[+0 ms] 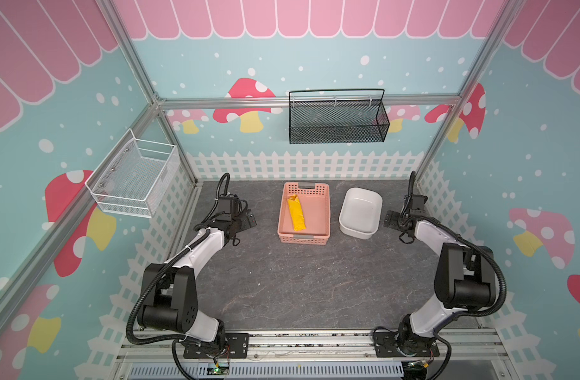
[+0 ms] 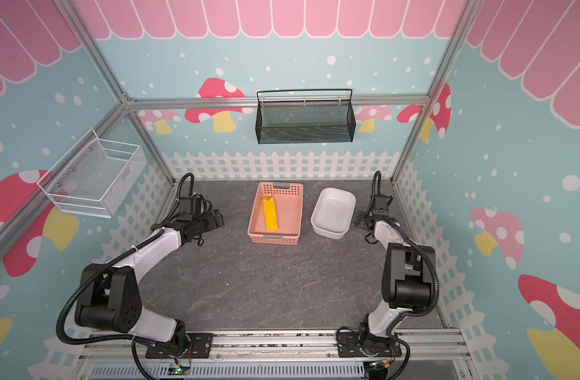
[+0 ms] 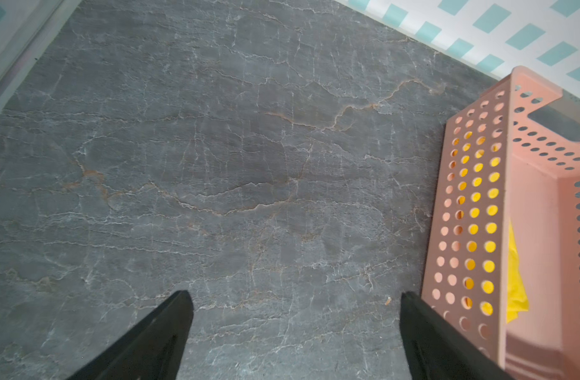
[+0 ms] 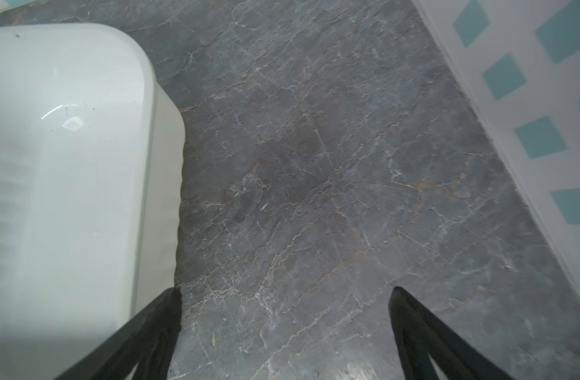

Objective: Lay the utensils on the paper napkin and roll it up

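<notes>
Napkin is being seen rolled up inside the pink basket, utensils presumably wrapped within. Left gripper and right gripper are being held spread, empty; rolling is being judged done, nothing further being called for.

Left hand, right hand spread wide, empty.

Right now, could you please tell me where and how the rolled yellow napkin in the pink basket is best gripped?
Probably at mid-length of the rolled napkin, coming straight down from above with the jaws across its narrow width. It lies flat and lengthwise inside the pink basket, close along the wall nearer the left arm, so the walls block any sideways approach.
</notes>
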`<state>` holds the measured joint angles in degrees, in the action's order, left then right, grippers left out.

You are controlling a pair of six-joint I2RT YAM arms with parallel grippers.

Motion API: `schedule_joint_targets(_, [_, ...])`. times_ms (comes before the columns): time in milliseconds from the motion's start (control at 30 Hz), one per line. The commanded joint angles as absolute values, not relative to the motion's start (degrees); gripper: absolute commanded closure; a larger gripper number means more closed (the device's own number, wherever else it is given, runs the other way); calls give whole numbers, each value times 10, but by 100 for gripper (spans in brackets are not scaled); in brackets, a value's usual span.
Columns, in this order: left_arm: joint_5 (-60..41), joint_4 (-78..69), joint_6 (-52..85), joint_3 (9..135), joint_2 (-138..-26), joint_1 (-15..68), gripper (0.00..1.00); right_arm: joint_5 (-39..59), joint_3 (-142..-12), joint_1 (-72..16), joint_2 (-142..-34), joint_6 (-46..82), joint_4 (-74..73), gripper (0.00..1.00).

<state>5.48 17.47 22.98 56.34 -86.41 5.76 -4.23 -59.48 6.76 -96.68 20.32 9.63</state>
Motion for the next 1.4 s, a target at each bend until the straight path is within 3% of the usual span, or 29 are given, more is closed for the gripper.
schedule_joint_targets(0, [90, 157, 229, 548, -844, 58, 0, 30, -579, 67, -982, 170, 32, 1])
schedule_joint_targets(300, [144, 143, 212, 528, -839, 57, 0, 72, -548, 66, -1009, 94, -70, 1])
schedule_joint_targets(567, [238, 94, 188, 506, -849, 55, 0, 89, -438, 64, -977, 33, -288, 1])
schedule_joint_targets(733, [257, 58, 165, 508, -872, 50, 0, 106, -452, 63, -1000, 25, -278, 1])
schedule_joint_targets(1167, [155, -232, 41, 348, -852, 47, 0, 98, -278, 62, -900, 25, -489, 0])
schedule_joint_targets(1367, [177, -340, 50, 263, -795, 47, 0, 106, -180, 58, -858, 17, -629, 0])
